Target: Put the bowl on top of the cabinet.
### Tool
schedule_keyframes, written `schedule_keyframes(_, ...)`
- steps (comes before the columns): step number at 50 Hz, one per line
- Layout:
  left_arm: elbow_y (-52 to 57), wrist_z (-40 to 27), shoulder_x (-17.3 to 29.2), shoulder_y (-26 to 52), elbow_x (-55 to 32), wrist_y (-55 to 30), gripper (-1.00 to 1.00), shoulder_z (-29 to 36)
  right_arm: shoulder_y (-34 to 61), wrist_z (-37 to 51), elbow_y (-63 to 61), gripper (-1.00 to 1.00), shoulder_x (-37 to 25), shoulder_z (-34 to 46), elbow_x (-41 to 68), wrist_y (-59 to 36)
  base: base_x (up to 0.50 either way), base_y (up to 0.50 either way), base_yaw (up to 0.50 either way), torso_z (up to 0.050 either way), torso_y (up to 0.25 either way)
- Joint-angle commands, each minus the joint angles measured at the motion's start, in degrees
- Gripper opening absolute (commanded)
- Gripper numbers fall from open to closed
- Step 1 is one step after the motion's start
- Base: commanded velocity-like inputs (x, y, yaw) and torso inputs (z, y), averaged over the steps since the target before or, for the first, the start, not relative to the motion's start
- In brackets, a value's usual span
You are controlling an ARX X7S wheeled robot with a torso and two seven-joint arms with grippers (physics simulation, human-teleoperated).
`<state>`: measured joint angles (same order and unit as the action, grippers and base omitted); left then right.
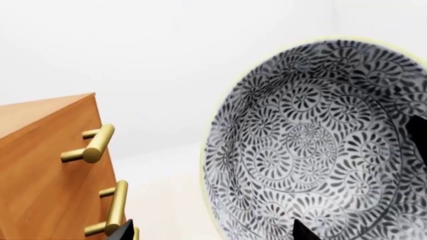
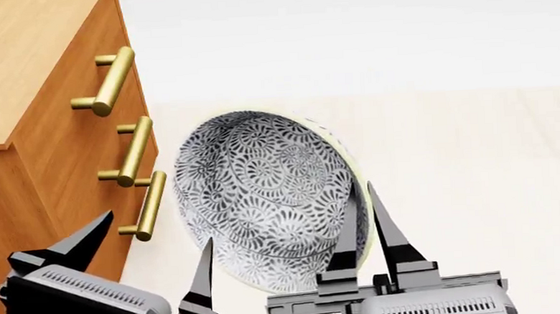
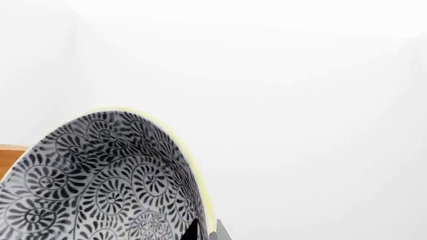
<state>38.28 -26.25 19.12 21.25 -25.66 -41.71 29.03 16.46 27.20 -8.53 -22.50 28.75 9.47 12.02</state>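
Note:
The bowl (image 2: pixel 263 201), white with dense grey-black flower motifs, hangs tipped on its side with its inside facing the cabinet (image 2: pixel 27 91). My right gripper (image 2: pixel 363 221) is shut on the bowl's rim, one finger inside and one outside; the right wrist view shows the same pinch (image 3: pixel 205 233) on the bowl (image 3: pixel 100 180). My left gripper (image 2: pixel 155 239) is open with nothing in it, between the cabinet's drawer front and the bowl. In the left wrist view the bowl (image 1: pixel 313 145) fills one side and the cabinet (image 1: pixel 40 170) the other. The cabinet's lighter top is lower than the bowl's upper rim.
Three brass bar handles (image 2: pixel 113 81) stick out from the cabinet's front toward the bowl and my left gripper. A pale beige surface (image 2: pixel 472 161) stretches beyond the bowl to a white wall (image 2: pixel 350 31).

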Motion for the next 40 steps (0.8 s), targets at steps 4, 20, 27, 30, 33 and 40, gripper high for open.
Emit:
schedule_keyframes(4, -0.59, 1.15, -0.86, -0.04, 0.65, 0.52, 1.00, -1.21, -1.29, -1.37, -0.87, -1.00, 0.19, -0.40, -2.63, 2.94, 0.00, 0.00, 0.00, 0.000, 0.000)
schedule_keyframes(20, -3.32, 1.86, -0.56, 0.13, -0.25, 1.93, 1.00, -2.52, -2.25, -1.60, -3.21, -1.00, -0.51, 0.22, -2.51, 2.60, 0.00, 0.00, 0.00, 0.000, 0.001)
schedule_keyframes(27, -4.39, 2.02, -0.65, 1.02, -0.84, 1.62, 1.00, -3.05, -2.48, -1.40, -3.49, -1.00, -0.66, 0.18, -2.59, 2.77, 0.00, 0.00, 0.00, 0.000, 0.000)
schedule_keyframes(30, -4.63, 2.16, -0.70, 1.26, -1.30, 1.48, 1.00, -3.30, -2.51, -1.43, -3.20, -1.00, -0.67, 0.20, -2.56, 3.04, 0.00, 0.00, 0.00, 0.000, 0.000)
schedule_keyframes(33, -4.89, 2.25, -0.75, 1.45, -1.42, 1.46, 1.00, -3.23, -2.45, -1.36, -3.04, -1.00, -0.63, 0.20, -2.56, 3.01, 0.00, 0.00, 0.00, 0.000, 0.000)
schedule_keyframes(40, -6.19, 2.66, -0.81, 1.65, -1.44, 1.96, 1.00, -2.98, -2.38, -1.19, -2.38, -1.00, -0.43, 0.27, -2.71, 3.32, 0.00, 0.00, 0.00, 0.002, 0.000)
